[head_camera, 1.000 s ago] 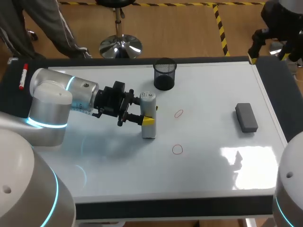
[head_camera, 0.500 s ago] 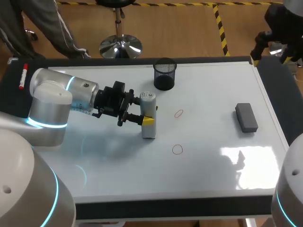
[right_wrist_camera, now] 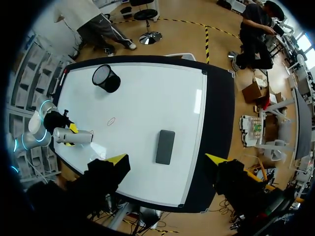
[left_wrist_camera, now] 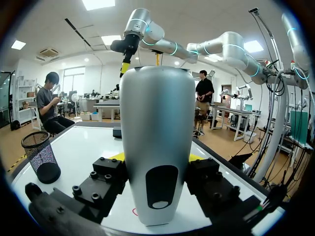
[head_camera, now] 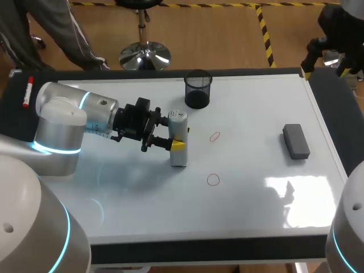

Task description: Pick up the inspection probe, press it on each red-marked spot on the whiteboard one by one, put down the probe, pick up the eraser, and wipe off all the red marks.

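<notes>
Left gripper [head_camera: 181,138]: clamped on the inspection probe [head_camera: 178,122]. Its two fingers press the body from opposite sides, about halfway up. In the left wrist view the black finger blocks sit tight against both flanks, and the yellow tips just show past it.

Left arm: comes in from the whiteboard's left edge and lies low and level over the surface.

Inspection probe: a pale grey, rounded cylinder standing upright, foot down on the whiteboard [head_camera: 256,108]. It is left of the middle and about midway between the near and far edges. In the left wrist view [left_wrist_camera: 157,123] it fills the space between the fingers, with a dark oval window low on the side facing the camera.

Red marks: two small rings, both to the right of the probe and apart from it. One [head_camera: 214,136] is level with the gripper; the other [head_camera: 213,180] is closer to the near edge.

Eraser [head_camera: 296,141]: a dark grey block lying flat near the right edge, well apart from the probe and both marks.

Right gripper [right_wrist_camera: 166,159]: fingers spread wide with nothing between them, held high above the whiteboard's right side, over the eraser [right_wrist_camera: 165,146].

Mesh cup [head_camera: 198,89]: black, upright by the far edge, beyond the probe.

Red-capped marker [head_camera: 27,92]: lies on the dark strip outside the left edge.
</notes>
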